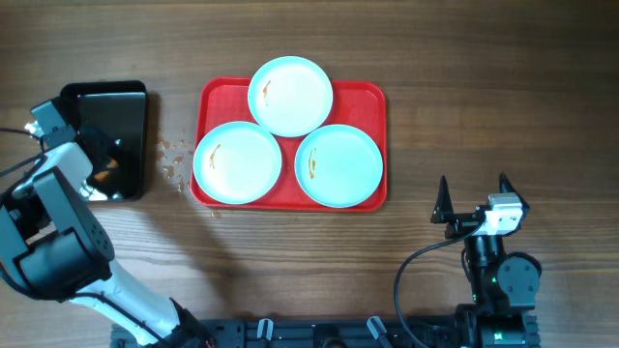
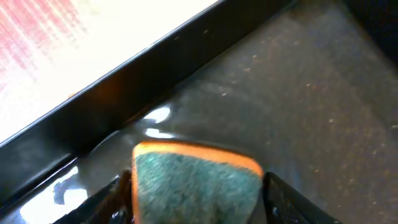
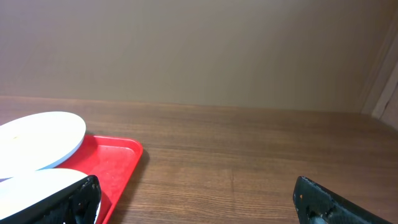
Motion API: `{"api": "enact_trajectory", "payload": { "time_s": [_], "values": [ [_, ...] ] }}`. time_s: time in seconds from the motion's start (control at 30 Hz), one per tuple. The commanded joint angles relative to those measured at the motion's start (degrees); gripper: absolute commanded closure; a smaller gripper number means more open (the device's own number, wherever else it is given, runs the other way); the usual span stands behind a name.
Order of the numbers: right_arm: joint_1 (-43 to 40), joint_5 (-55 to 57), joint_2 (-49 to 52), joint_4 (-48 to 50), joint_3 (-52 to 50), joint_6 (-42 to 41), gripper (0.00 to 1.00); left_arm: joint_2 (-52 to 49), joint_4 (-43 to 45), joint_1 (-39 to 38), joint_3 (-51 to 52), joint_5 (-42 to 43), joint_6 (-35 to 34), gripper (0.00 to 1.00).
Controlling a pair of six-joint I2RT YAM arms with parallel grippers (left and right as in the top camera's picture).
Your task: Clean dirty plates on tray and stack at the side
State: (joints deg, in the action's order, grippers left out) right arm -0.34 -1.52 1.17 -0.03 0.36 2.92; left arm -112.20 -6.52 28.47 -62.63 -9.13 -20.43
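Three pale mint-blue plates lie on the red tray (image 1: 373,101): one at the back (image 1: 290,95), one front left (image 1: 237,161), one front right (image 1: 338,165). Each has a small orange-brown smear near its left side. My left gripper (image 1: 104,162) is down inside a black tray (image 1: 126,104). In the left wrist view its fingers (image 2: 196,202) press both sides of a green sponge with an orange base (image 2: 196,177) on the black tray's floor (image 2: 298,81). My right gripper (image 1: 474,198) is open and empty, off to the right of the red tray. The right wrist view shows two plates (image 3: 37,140) and the tray corner (image 3: 115,155).
Small brown crumbs and smears (image 1: 174,159) lie on the wooden table between the black tray and the red tray. Bare wood (image 3: 249,155) stretches to the right of the red tray. The arm bases stand along the front edge.
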Motion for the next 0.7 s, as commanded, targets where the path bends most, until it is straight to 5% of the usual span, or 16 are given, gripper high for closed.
{"api": "enact_trajectory", "payload": {
  "time_s": [0.0,0.07,0.1,0.3,0.33,0.37,0.4,0.5,0.67],
  "values": [
    [-0.3,-1.1,-0.1,0.2,-0.1,0.5,0.00,-1.2,0.7,0.3,-0.4,1.1,0.8,0.55],
    [-0.3,-1.1,-0.1,0.2,-0.1,0.5,0.00,-1.2,0.5,0.3,-0.4,1.1,0.7,0.88],
    [-0.3,-1.1,-0.1,0.2,-0.1,0.5,0.00,-1.2,0.0,0.3,-0.4,1.1,0.7,0.96],
    [-0.3,-1.1,-0.1,0.2,-0.1,0.5,0.00,-1.2,-0.9,0.3,-0.4,1.2,0.7,0.95],
    [-0.3,-1.1,-0.1,0.2,-0.1,0.5,0.00,-1.2,-1.3,0.3,-0.4,1.2,0.7,0.73],
    [-0.3,-1.1,-0.1,0.2,-0.1,0.5,0.00,-1.1,-1.9,0.3,-0.4,1.2,0.7,0.32],
    [-0.3,-1.1,-0.1,0.2,-0.1,0.5,0.00,-1.0,-2.6,0.3,-0.4,1.2,0.7,0.20],
    [-0.3,-1.1,-0.1,0.2,-0.1,0.5,0.00,-0.5,-4.7,0.3,-0.4,1.2,0.7,0.05],
    [-0.3,-1.1,-0.1,0.2,-0.1,0.5,0.00,2.0,-9.3,0.3,-0.4,2.5,0.7,0.12]
  ]
}}
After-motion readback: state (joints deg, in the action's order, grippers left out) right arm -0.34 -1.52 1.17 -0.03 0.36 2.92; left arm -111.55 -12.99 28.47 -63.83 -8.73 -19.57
